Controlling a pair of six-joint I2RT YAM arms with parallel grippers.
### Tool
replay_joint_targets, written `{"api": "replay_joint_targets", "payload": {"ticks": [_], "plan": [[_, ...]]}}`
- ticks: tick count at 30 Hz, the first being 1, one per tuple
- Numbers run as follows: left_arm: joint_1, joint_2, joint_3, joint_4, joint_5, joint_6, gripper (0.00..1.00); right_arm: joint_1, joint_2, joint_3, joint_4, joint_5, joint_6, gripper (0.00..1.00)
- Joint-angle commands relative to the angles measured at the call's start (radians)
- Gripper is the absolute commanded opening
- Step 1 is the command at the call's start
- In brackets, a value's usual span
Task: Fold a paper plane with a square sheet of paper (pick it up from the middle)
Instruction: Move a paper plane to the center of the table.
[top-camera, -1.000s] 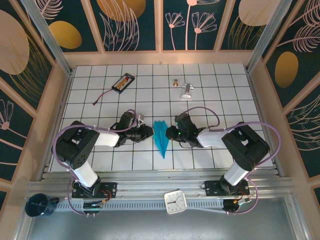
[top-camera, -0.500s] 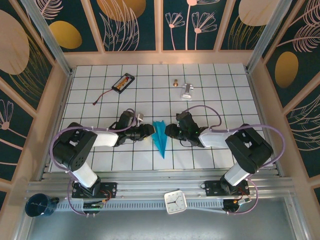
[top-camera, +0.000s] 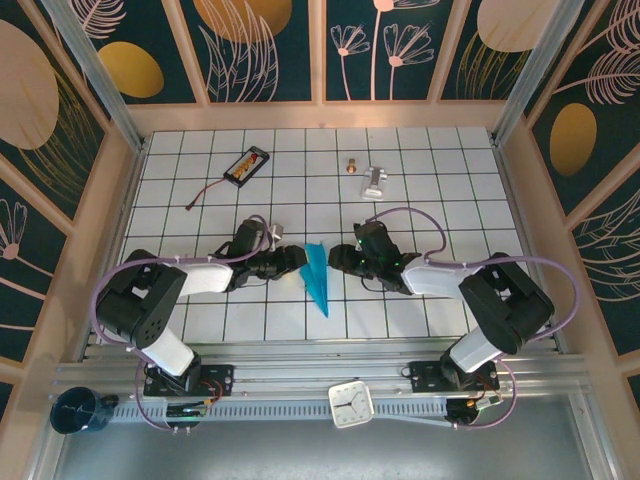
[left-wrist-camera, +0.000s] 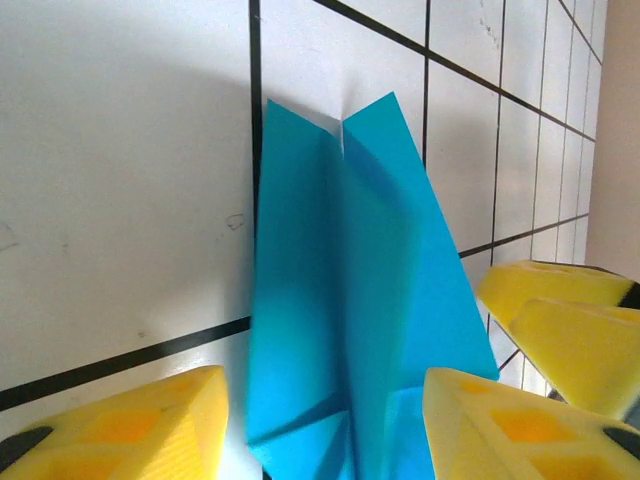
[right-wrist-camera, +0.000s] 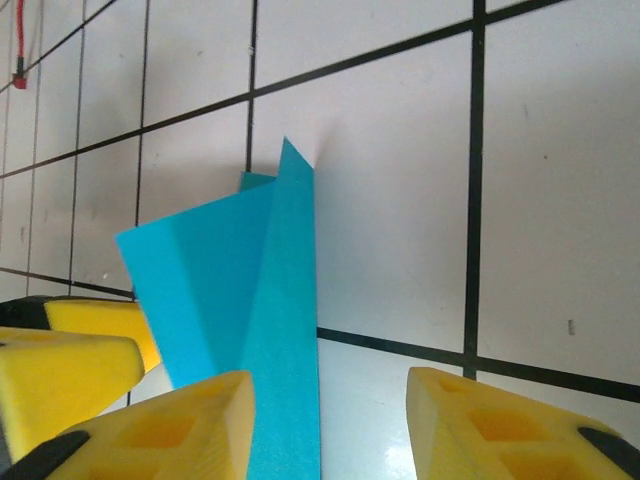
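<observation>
Paper plane (top-camera: 318, 277): teal-blue, slim pointed dart, long narrow triangle. Lies on white gridded counter (top-camera: 440, 180), near middle, slightly toward 6 o'clock. Nose points to 6 o'clock, wide tail end to 12. Left wrist view: paper plane (left-wrist-camera: 350, 280) folded along lengthwise centre crease, layers partly raised, small notch at tail edge. Right wrist view: paper plane (right-wrist-camera: 250, 290) with one wing tilted up, not flat.

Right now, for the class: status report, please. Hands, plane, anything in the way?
Left hand open, right hand open, flanking the plane. Plane folded, lying between them. Battery pack, metal piece far back, not in the way.
</observation>
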Motion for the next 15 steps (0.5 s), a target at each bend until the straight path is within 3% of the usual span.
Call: {"api": "replay_joint_targets", "payload": {"ticks": [1,5,15], "plan": [[0.013,-0.044,0.016,-0.044,-0.021,0.045,0.57,0.013,-0.055,-0.014,-0.026,0.017,-0.028,0.46],[0.022,-0.094,0.015,-0.087,-0.069,0.082,0.61,0.02,-0.085,0.015,-0.087,0.068,-0.075,0.48],[0.039,-0.186,0.012,-0.196,-0.183,0.124,0.63,0.218,0.059,0.19,-0.248,0.237,-0.144,0.56]]}}
